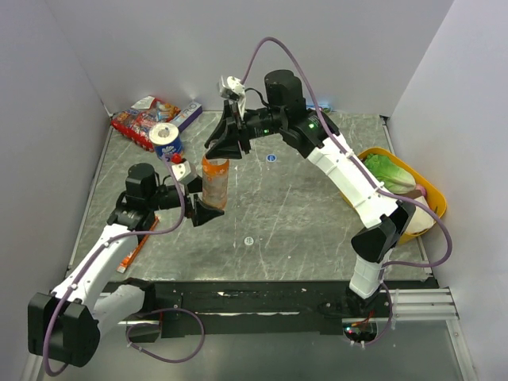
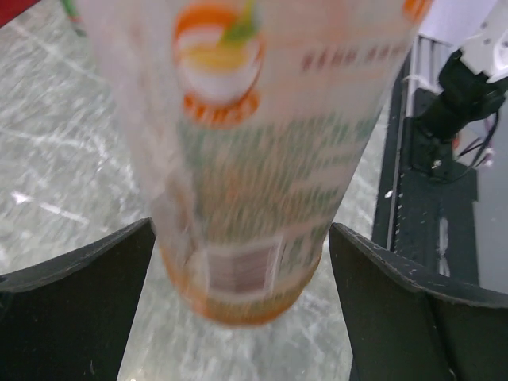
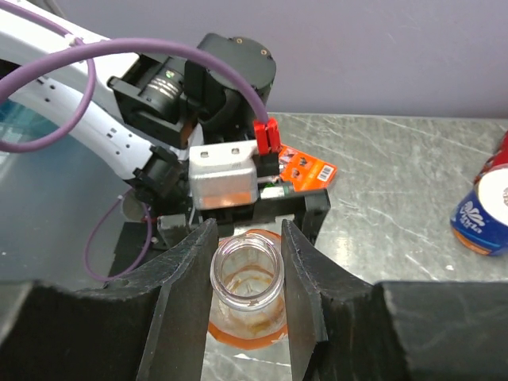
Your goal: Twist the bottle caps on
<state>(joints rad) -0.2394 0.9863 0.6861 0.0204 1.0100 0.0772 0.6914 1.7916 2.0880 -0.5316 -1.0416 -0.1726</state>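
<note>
Left wrist view blurs the bottle [image 2: 246, 159], top cut off, between released left fingers [image 2: 71, 309]; right fingers [image 3: 186, 294] clench its open neck.

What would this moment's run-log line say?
bottle: uncapped | right gripper: shut on bottle neck | left gripper: open, straddling bottle base | blue cap: loose on table
</note>
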